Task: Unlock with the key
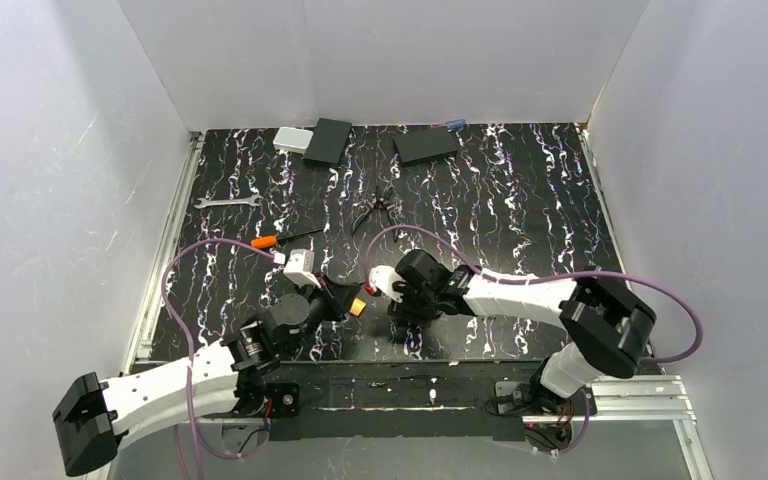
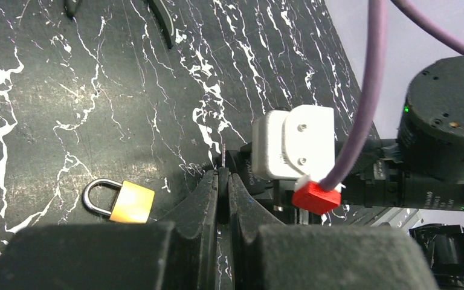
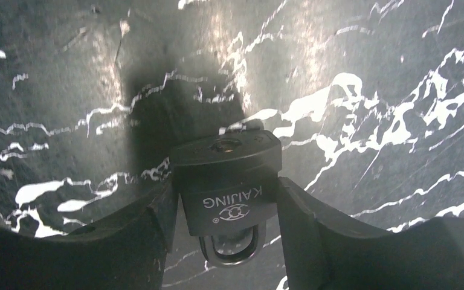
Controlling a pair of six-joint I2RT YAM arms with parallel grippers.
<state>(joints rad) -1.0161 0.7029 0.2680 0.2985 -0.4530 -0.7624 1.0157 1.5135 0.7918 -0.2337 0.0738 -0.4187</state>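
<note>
Left gripper (image 2: pixel 222 181): I see jaws pinched on the thin key (image 2: pixel 222 156).
Right gripper (image 3: pixel 229 205): jaws pressing both sides of the black padlock (image 3: pixel 226 175), shackle toward the wrist.
Brass padlock (image 2: pixel 132 203): flat on the bench (image 2: pixel 66 109), near the key.

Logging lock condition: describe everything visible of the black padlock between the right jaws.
The black padlock has a dark matte body printed KAIJING with a small logo, upside down in the right wrist view. Its keyhole end is turned up enough for the camera to see the keyhole; its shiny metal shackle curves toward the camera. The right gripper has its jaws close against both sides; a firm clamp cannot be confirmed.
</note>
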